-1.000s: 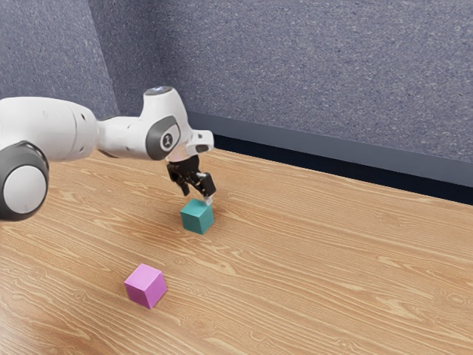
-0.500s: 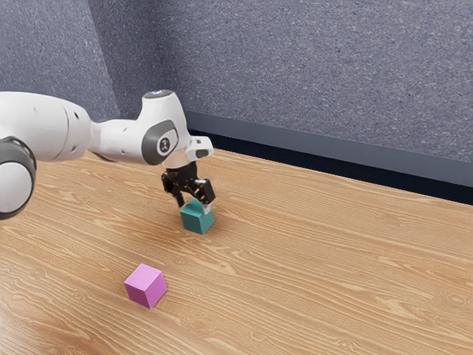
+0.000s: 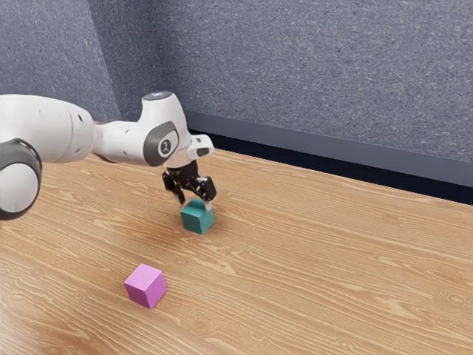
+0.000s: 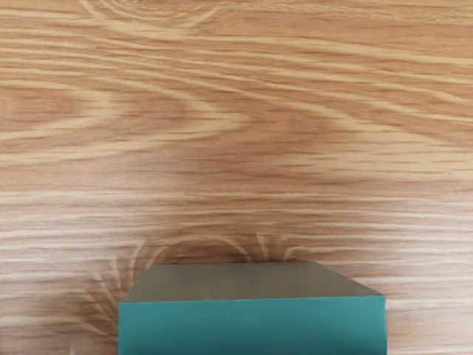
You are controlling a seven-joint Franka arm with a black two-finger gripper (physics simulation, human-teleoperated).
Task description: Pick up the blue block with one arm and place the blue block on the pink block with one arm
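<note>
Top of teal block (image 3: pixel 194 220) partly masked by gripper (image 3: pixel 196 204) set down over it. Contact at block's sides too small to tell: gripped or merely straddled, not readable. In wrist view, same block right under the gripper, cut off by picture's edge, lower part lost. Arm (image 3: pixel 111 140) behind the gripper cropped at exterior view's left edge. Table (image 3: pixel 332 251) cropped at exterior view's lower, left and right edges.
</note>
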